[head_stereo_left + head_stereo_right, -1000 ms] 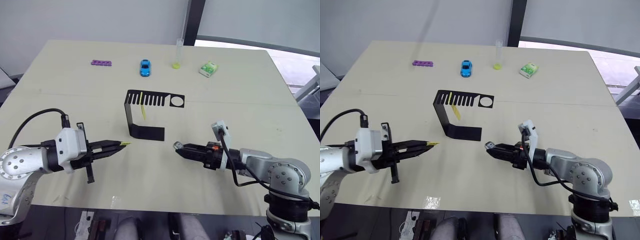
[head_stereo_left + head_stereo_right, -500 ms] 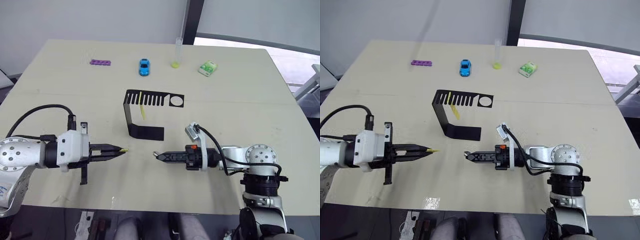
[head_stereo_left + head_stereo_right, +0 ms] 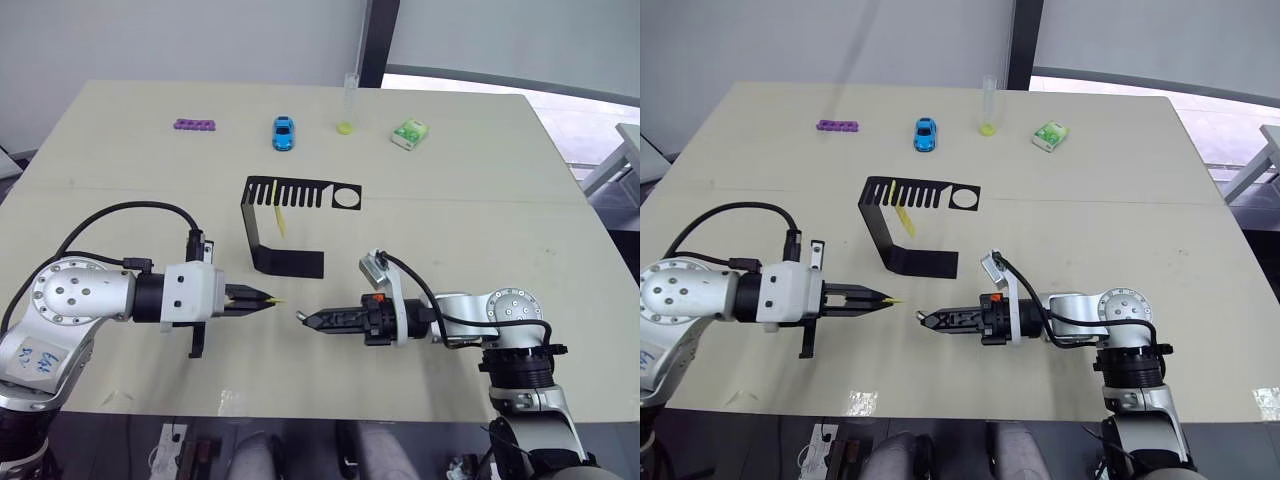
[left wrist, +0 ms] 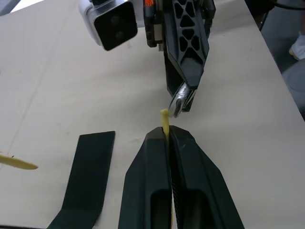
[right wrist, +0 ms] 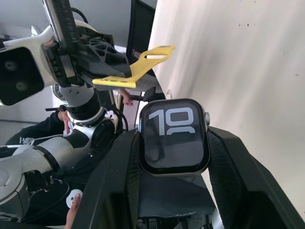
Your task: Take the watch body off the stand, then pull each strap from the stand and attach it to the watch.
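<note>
The black C-shaped stand [image 3: 263,225] sits mid-table, and one yellow strap [image 3: 279,216] hangs from a slot in its comb top. My left gripper [image 3: 262,298] is shut on the other strap [image 4: 165,120], whose tip pokes out past the fingers. Facing it from the right, my right gripper [image 3: 303,318] is shut on the watch body [image 5: 174,136], whose screen shows white digits. A small gap separates the strap tip from the watch body. Both hover well above the table in front of the stand's base [image 3: 290,263].
Along the table's far side lie a purple piece [image 3: 194,125], a blue toy car [image 3: 284,131], a clear tube with a yellow bottom [image 3: 348,104] and a green-white packet [image 3: 408,133]. The table's near edge [image 3: 300,412] runs just below both arms.
My left gripper has carried its strap to the right, toward the watch. The right gripper swung left earlier and now holds nearly still. The gap between them has narrowed.
</note>
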